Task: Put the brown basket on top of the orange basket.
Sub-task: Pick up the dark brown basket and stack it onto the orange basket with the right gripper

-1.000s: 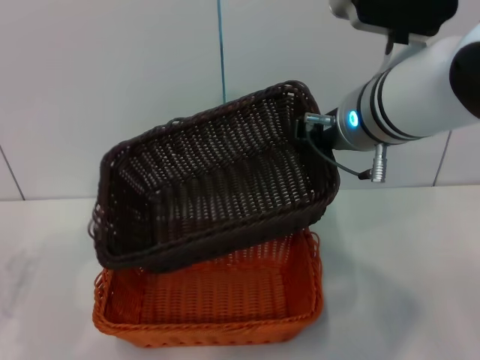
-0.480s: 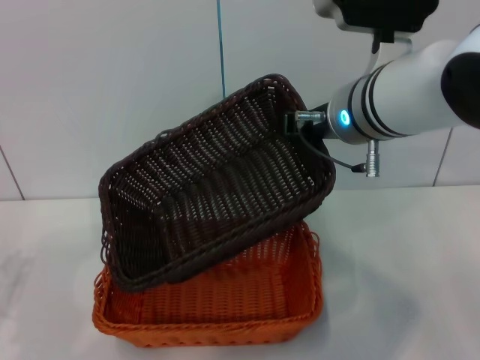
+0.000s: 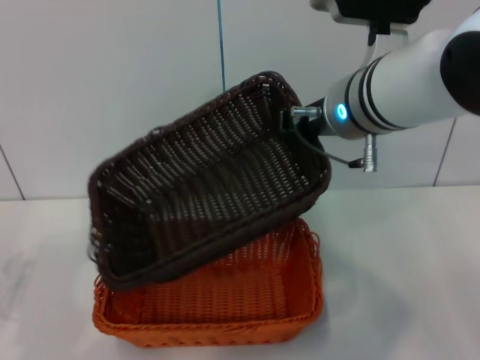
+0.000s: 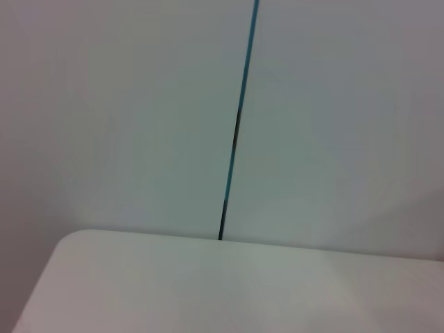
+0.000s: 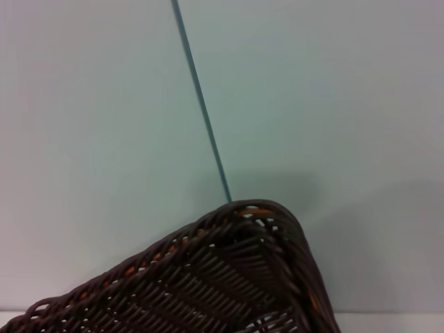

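— Where's the right arm (image 3: 405, 79)?

— It reaches in from the upper right of the head view, white forearm slanting down and toward the left, with dark bands and a lit blue ring at the wrist (image 3: 343, 112).

— And the right gripper (image 3: 300, 127)?

— At the far right end of the brown basket (image 3: 210, 180), which hangs tilted in the air from that end. The fingers themselves are hidden behind the weave, so their spread can't be read.

— The left arm?

— Nowhere in the head view; its wrist camera shows none of its own gripper.
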{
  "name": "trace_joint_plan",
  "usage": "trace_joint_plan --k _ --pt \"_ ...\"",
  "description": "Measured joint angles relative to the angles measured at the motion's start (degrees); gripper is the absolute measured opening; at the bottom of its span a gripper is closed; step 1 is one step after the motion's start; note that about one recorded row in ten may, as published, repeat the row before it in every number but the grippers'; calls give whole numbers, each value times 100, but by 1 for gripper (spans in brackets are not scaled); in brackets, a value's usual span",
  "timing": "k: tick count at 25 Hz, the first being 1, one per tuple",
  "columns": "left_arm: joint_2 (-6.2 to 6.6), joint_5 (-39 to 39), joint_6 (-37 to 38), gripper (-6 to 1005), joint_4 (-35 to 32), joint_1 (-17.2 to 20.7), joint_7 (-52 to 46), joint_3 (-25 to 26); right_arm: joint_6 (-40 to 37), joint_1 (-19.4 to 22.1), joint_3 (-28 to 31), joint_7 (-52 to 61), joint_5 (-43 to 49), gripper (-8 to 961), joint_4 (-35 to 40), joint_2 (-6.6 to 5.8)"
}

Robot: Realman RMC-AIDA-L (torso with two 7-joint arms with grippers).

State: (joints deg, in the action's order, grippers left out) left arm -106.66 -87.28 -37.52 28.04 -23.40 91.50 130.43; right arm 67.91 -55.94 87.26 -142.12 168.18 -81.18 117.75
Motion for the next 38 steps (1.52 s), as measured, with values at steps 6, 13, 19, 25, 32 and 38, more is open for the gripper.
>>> trace_joint_plan --k 6,13,19,25,32,38 --pt "6 0 -8 921 5 12 -5 9 -341 233 10 314 -4 161 114 114" --pt "90 0 -22 921 -41 -32 -9 -2 -878 535 -371 717 -14 161 278 131" --pt "127 0 -35 921 -80 -66 -9 -5 -1560 755 -875 1189 -15 161 530 147" --pt "170 0 -38 921 -110 -90 -9 -11 -1784 927 -1153 1429 -14 161 598 152" --pt "195 -23 -46 921 -116 -118 -9 -17 -1952 1504 -1269 1474 1 160 164 151" --pt "177 -35 -46 921 -116 -182 -9 -28 -2181 1849 -1321 1480 5 160 -15 151"
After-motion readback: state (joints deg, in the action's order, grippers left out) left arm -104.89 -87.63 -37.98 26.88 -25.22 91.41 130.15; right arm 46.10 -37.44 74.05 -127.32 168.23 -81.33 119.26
